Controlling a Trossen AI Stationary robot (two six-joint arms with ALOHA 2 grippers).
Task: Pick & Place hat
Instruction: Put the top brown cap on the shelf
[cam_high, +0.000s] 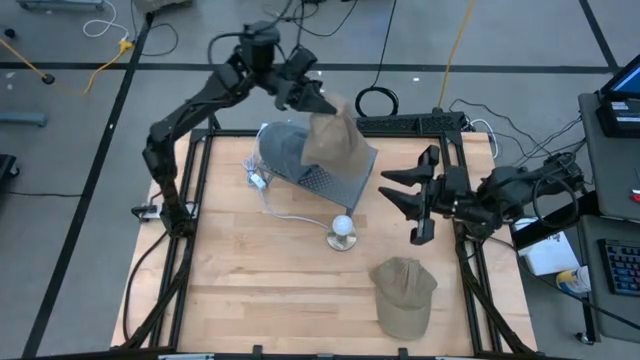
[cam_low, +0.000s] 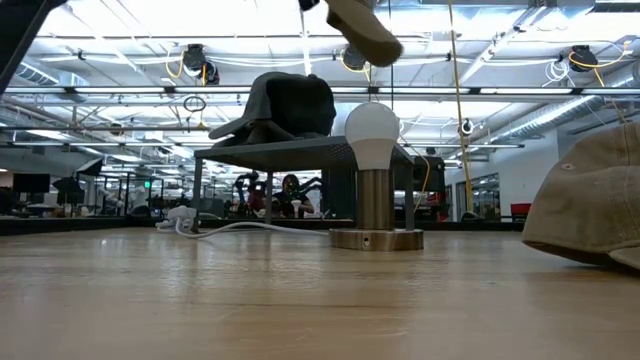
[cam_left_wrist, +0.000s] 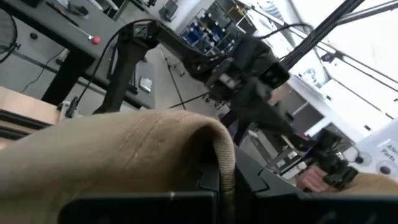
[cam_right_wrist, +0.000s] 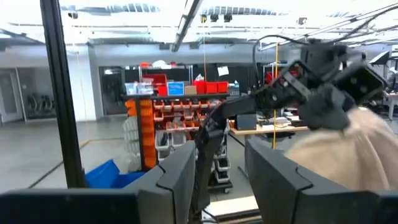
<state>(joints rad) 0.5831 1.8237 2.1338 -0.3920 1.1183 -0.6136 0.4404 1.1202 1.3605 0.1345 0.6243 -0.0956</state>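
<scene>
Left pincer (cam_high: 318, 103) is clamped on a tan hat (cam_high: 335, 140), dangling it above the mesh rack (cam_high: 330, 180) (presumably to land it beside the grey hat (cam_high: 283, 148)). Right pincer (cam_high: 395, 185) waits alongside, fingers apart.

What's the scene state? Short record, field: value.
left gripper: raised over the rack, fingers shut on tan hat
right gripper: idle at the table's right edge, fingers open
mesh rack: on table, holds grey hat
second tan hat: flat on table, near right corner
bulb lamp: upright, in front of rack
</scene>
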